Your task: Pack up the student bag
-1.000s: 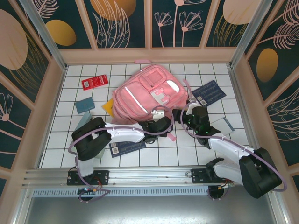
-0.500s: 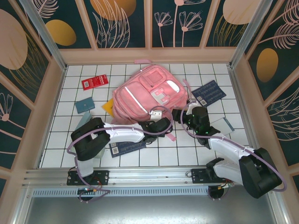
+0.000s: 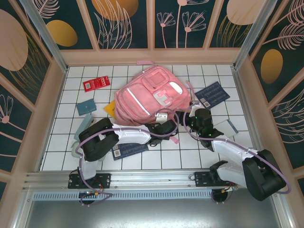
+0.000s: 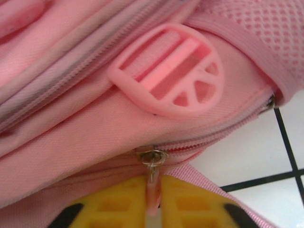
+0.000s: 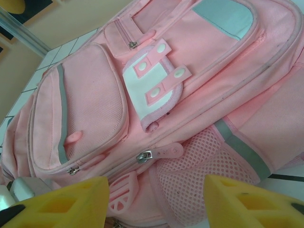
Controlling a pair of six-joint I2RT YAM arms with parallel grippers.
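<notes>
The end of the zipper pull [image 4: 151,164] hides between the pads [image 4: 118,209] of the left tool [image 4: 153,213]. The bottom edge crops those pads.

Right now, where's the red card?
Top view, far left: the red card lies flat, left of the student bag and beyond the teal notebook.

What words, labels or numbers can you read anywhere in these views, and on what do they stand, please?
Nothing here can be read as text.
Red packet: white print, too small to read.
Far blue book, right of the student bag: white label, too small to read.
Near blue book, by the left arm: white label, too small to read.
Student bag: no lettering seen in the wrist views.
</notes>
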